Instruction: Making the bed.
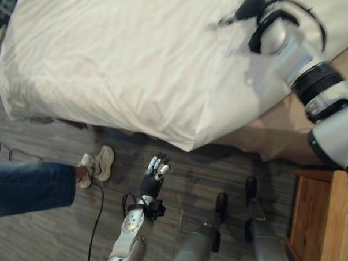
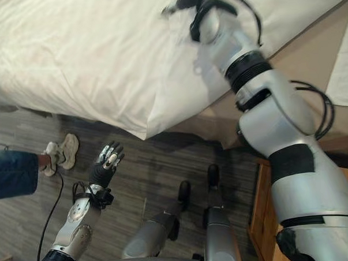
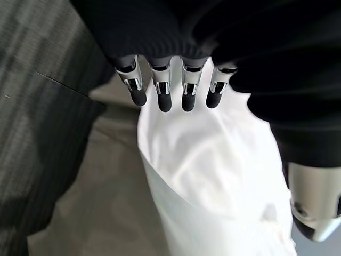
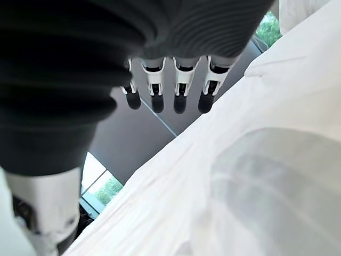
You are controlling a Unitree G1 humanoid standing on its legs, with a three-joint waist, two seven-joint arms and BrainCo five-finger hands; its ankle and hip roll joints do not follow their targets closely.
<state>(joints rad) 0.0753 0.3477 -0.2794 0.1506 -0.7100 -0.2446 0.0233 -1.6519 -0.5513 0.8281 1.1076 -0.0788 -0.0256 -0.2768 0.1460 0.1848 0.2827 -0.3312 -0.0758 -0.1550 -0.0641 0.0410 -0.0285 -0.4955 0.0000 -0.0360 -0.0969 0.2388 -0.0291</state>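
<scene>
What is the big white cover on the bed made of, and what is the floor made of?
The white cover looks like soft woven cloth, maybe cotton: it is matte, wrinkles everywhere and droops in a limp corner over the bed's edge. The floor looks like grey wood planks or wood-look laminate: it shows long streaky grain and a dull sheen. Which of the two it is cannot be told.
</scene>
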